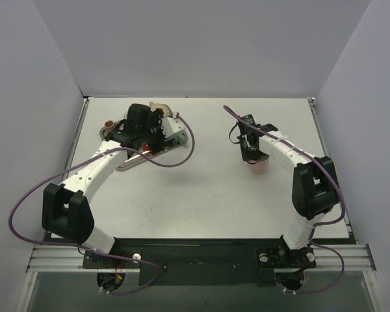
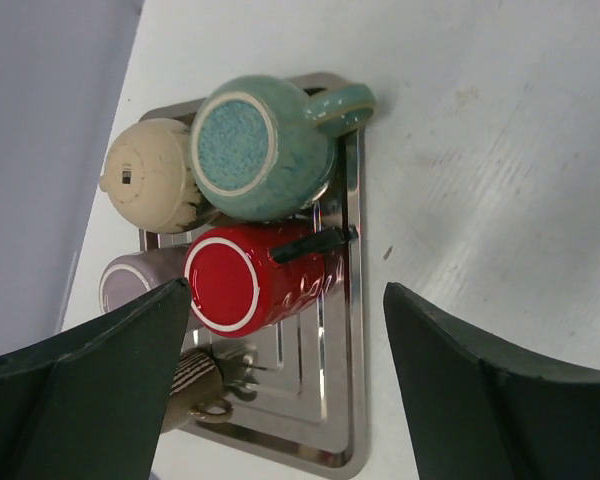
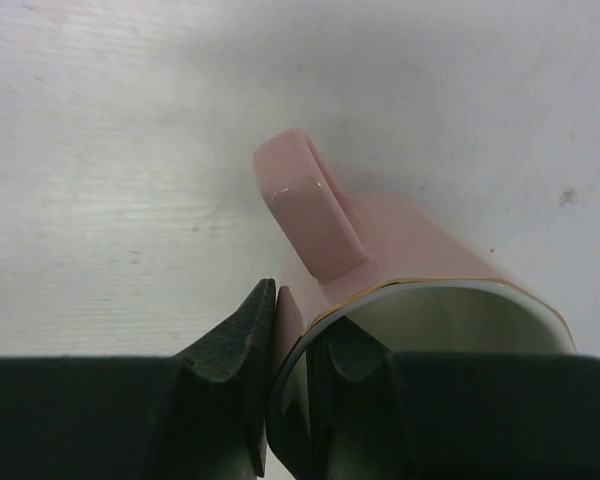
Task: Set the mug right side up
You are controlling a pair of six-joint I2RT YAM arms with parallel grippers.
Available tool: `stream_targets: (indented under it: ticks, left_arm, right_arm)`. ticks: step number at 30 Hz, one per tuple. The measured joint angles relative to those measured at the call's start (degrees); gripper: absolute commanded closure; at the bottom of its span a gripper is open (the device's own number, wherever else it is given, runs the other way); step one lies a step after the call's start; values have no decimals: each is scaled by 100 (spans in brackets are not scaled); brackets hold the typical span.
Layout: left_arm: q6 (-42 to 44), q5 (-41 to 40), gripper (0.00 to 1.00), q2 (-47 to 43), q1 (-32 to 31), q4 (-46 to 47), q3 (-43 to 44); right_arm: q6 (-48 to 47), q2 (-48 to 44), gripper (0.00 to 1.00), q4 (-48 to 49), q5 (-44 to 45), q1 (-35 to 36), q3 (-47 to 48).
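A pink mug [image 3: 400, 240] with a gold line round its rim has its mouth turned up toward the right wrist camera and its handle pointing away. My right gripper [image 3: 305, 320] is shut on its rim, one finger inside and one outside. In the top view the mug [image 1: 259, 170] is right of the table's middle, under the right gripper [image 1: 252, 157]; I cannot tell whether its base touches the table. My left gripper [image 2: 285, 300] is open and empty, hovering above a metal tray [image 2: 355, 300] at the back left.
The tray [image 1: 177, 138] holds several upside-down mugs: teal [image 2: 255, 145], red [image 2: 230, 285], cream [image 2: 145, 175], a purple-grey one [image 2: 130, 280] and a striped one [image 2: 195, 375]. Grey walls close in the table's left, back and right sides.
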Motion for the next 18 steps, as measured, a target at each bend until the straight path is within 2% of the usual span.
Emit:
stream_targets:
  ticks: [5, 6, 9, 11, 16, 18]
  left_arm:
    - [1499, -612, 21, 710, -223, -221, -35]
    - [1777, -693, 21, 868, -225, -289, -28]
    - [2559, -918, 21, 1257, -229, -428, -2]
    - [3053, -1073, 21, 1460, -243, -452, 0]
    - [3853, -1342, 23, 1978, -289, -476, 245]
    - [3998, -1405, 28, 2194, -313, -433, 396]
  right_arm:
    - [-201, 466, 99, -317, 229, -192, 52]
    - [-212, 466, 94, -321, 232, -197, 55]
    - [-225, 463, 66, -317, 223, -243, 52]
    - [-221, 446, 54, -289, 227, -260, 44]
    - [-260, 90, 40, -251, 216, -275, -131]
    - [-264, -155, 37, -247, 208, -297, -199]
